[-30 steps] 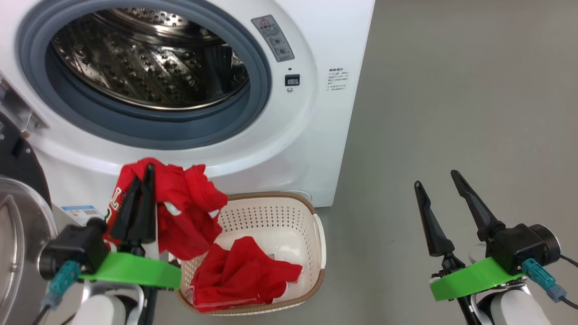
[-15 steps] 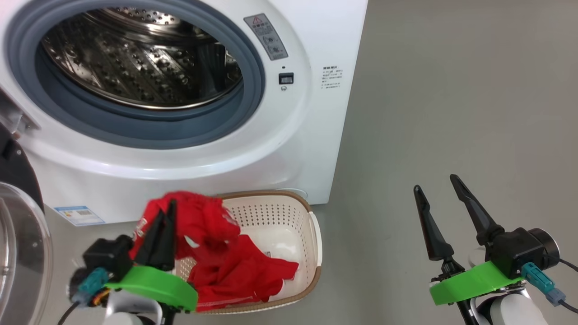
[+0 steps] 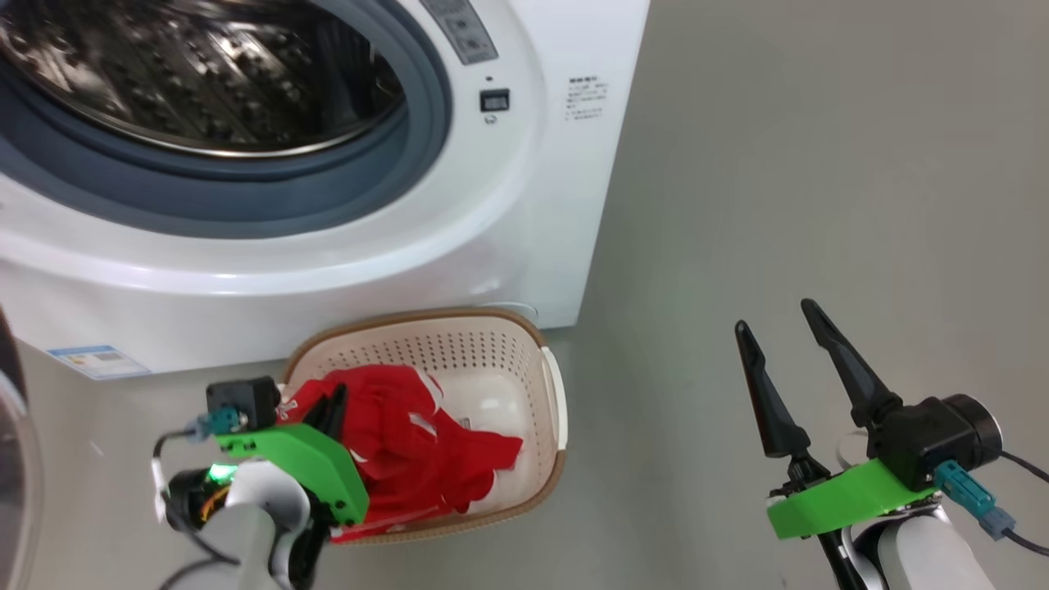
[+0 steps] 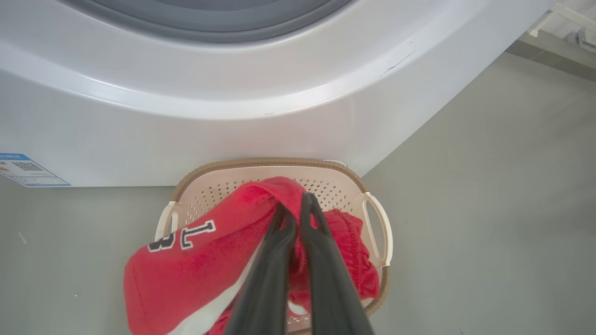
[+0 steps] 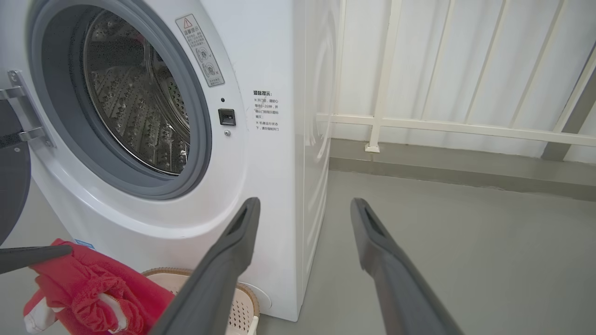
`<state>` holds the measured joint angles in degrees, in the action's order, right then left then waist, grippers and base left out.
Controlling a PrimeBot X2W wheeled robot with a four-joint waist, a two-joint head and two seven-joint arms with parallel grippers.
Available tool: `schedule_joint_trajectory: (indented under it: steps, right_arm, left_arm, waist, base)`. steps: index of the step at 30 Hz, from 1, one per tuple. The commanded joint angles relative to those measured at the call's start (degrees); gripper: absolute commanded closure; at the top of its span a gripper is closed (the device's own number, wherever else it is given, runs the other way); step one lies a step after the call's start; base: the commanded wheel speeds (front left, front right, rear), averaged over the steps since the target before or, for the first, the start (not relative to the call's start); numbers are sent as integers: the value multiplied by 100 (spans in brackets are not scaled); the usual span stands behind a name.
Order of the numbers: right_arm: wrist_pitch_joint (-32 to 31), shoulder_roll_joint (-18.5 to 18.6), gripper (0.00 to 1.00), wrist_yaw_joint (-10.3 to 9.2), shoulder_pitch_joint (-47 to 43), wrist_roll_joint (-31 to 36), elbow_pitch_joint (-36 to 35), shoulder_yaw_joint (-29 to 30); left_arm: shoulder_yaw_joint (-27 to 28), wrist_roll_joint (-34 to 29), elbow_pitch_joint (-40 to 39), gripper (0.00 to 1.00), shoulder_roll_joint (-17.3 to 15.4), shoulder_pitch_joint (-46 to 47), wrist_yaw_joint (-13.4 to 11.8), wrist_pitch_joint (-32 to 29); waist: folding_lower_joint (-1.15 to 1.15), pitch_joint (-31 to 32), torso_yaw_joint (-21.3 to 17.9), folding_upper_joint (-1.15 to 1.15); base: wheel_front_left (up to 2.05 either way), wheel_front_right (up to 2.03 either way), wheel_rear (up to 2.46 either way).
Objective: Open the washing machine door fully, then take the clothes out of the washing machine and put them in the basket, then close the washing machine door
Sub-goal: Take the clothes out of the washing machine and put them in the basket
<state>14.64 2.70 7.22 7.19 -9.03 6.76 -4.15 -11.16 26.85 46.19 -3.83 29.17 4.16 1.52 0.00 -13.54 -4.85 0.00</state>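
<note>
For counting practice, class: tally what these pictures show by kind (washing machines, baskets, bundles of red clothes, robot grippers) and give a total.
Washing machine: 1
Basket: 1
Bundle of red clothes: 1
Grippers: 2 (left gripper, right gripper)
Total: 5

I have free floor (image 3: 819, 205) from 12 to 3 o'clock of my right gripper (image 3: 774, 315), and a bare lane toward the basket (image 3: 551, 393) at its 9. The washing machine (image 3: 328, 279) walls off the basket's 12 o'clock. The clothes (image 3: 410, 442) fill its 7 o'clock half, and its 1 o'clock corner stays free.
</note>
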Motion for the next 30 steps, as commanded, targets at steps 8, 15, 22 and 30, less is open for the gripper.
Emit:
schedule_joint_trajectory:
  steps: [8, 15, 22, 30]
  right_arm:
    - [36, 18, 0, 26, 322, 16, -150, -182]
    - [36, 18, 0, 26, 536, -43, -207, -253]
    - [36, 18, 0, 26, 693, -108, -236, -280]
    - [36, 18, 0, 26, 761, -193, -253, -279]
  left_arm:
    - [73, 102, 1252, 100, -263, 968, 178, -314]
    - [-19, 177, 2095, 100, -389, 1519, 268, -627]
    - [-93, 226, 2493, 0, -491, 1802, 302, -715]
    - [-141, 246, 2651, 0, -604, 1874, 291, -565]
  waist:
    - [0, -618, -357, 0]
    - [0, -1086, -538, 0]
    - [0, -1413, -667, 0]
    - [0, -1571, -755, 0]
  base:
    - [0, 0, 0]
    - [0, 0, 0]
    - [0, 0, 0]
    - [0, 0, 0]
